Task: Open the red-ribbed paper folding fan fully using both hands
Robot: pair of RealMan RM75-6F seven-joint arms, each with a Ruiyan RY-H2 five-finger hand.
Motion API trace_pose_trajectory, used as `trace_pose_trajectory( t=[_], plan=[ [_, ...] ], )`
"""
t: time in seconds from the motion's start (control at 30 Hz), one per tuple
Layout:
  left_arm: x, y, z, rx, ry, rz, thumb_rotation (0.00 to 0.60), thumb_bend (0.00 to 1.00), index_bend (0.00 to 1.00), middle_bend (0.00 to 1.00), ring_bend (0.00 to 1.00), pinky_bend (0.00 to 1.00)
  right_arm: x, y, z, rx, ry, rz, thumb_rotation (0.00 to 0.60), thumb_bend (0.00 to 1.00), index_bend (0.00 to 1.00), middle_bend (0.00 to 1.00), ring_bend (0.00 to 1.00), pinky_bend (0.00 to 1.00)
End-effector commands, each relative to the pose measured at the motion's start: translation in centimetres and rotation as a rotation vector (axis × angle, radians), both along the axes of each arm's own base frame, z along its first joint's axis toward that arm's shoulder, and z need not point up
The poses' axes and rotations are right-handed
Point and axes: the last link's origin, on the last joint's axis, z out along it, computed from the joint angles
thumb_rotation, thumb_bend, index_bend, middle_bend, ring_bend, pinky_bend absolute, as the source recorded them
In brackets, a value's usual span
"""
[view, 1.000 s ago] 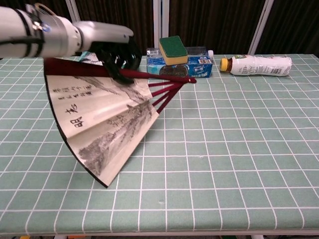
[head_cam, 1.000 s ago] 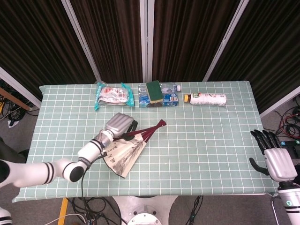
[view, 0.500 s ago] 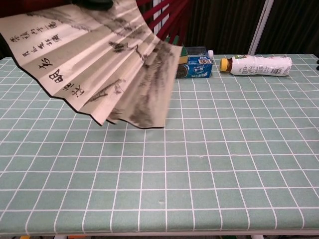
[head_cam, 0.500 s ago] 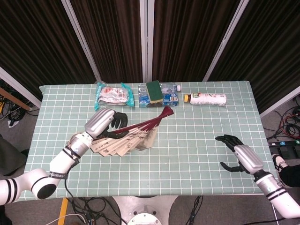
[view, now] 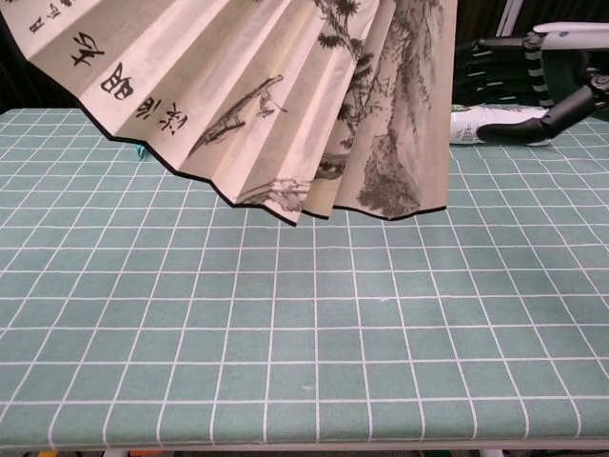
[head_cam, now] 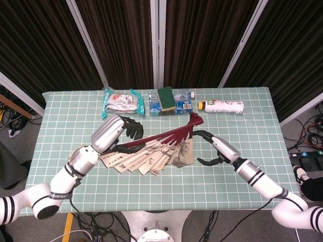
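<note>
The folding fan (head_cam: pixel 146 159), with beige painted paper and dark red ribs (head_cam: pixel 169 135), is held above the table, partly spread. My left hand (head_cam: pixel 115 133) grips its upper left outer rib. In the chest view the fan's paper (view: pixel 266 95) fills the top left and hides the left hand. My right hand (head_cam: pixel 214 147) hovers just right of the fan's right edge with fingers apart, holding nothing. It also shows in the chest view as my right hand (view: pixel 533 81), beside the paper's right edge. The ribs meet at a pivot (head_cam: pixel 195 120) above that hand.
A green checked cloth covers the table (head_cam: pixel 242 166). Along the back lie a snack bag (head_cam: pixel 119 101), a green sponge (head_cam: pixel 165 95) on a blue package (head_cam: pixel 182 106), and a white bottle (head_cam: pixel 225 106) on its side. The bottle (view: pixel 476 126) is partly hidden in the chest view.
My left hand has lifted the fan off the table and it has spread wider. My right hand has come in from the right table edge to the fan's right side.
</note>
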Motion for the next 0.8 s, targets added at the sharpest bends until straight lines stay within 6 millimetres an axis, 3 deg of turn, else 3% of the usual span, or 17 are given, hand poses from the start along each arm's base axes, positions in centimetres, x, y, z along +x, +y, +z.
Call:
trace_pose_trajectory(
  t=[0.03,0.2,0.4,0.5,0.67,0.8],
  plan=[
    [0.3,-0.1,0.3,0.031,0.004,-0.017,0.600,0.31,0.65,0.69,0.67,0.66,2.0,-0.8,-0.9,0.055,-0.037,-0.004,0.600,0.24,0.13,0.11,0.00,0.00],
    [0.4,-0.4,0.4,0.045,0.003,-0.029,0.600,0.31,0.65,0.69,0.67,0.66,3.7,-1.3,-1.4,0.129,-0.048,-0.004,0.600,0.25,0.13,0.11,0.00,0.00],
    [0.3,-0.7,0.5,0.062,0.007,-0.046,0.600,0.31,0.65,0.69,0.67,0.65,5.1,-1.9,-2.0,0.170,-0.020,0.019,0.600,0.33,0.15,0.12,0.00,0.00],
    [0.3,-0.9,0.5,0.069,0.014,-0.054,0.600,0.31,0.65,0.69,0.66,0.65,5.6,-2.3,-2.3,0.174,-0.004,0.030,0.600,0.40,0.25,0.14,0.00,0.00],
    [-0.4,-0.7,0.4,0.113,0.056,-0.061,0.600,0.31,0.65,0.69,0.66,0.65,5.9,-3.4,-2.3,0.112,0.070,0.067,0.600,0.60,0.59,0.23,0.00,0.00],
    [-1.6,-0.5,-0.2,0.196,0.155,-0.080,0.600,0.31,0.65,0.69,0.66,0.64,5.5,-4.1,-1.5,-0.028,0.186,0.139,0.600,0.63,0.72,0.28,0.01,0.00]
  ],
)
